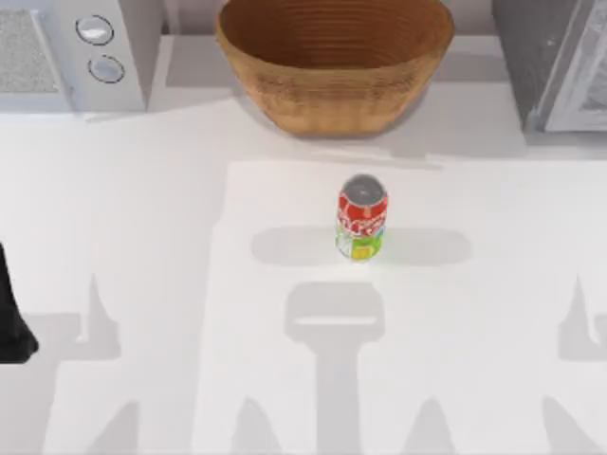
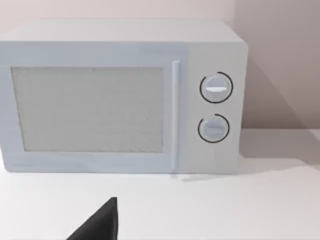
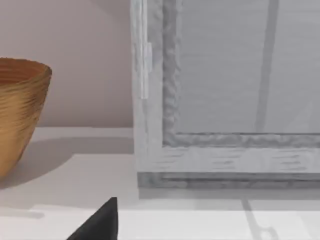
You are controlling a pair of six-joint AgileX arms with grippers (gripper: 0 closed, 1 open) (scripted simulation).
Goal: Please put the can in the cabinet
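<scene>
The can [image 1: 361,217] stands upright near the middle of the white desk [image 1: 142,246], red with a green-yellow lower band and a silver top, touching nothing. Behind it, at the far edge, sits a wicker basket [image 1: 334,59], well apart from the can. A white microwave [image 1: 71,52] with two round dials occupies the far left corner, and a grey cabinet [image 1: 560,62] the far right. A dark part of the left arm [image 1: 11,322] shows at the desk's left edge.

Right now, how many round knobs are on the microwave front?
2: upper knob and lower knob, one above the other, on the microwave at the table's back left.
</scene>
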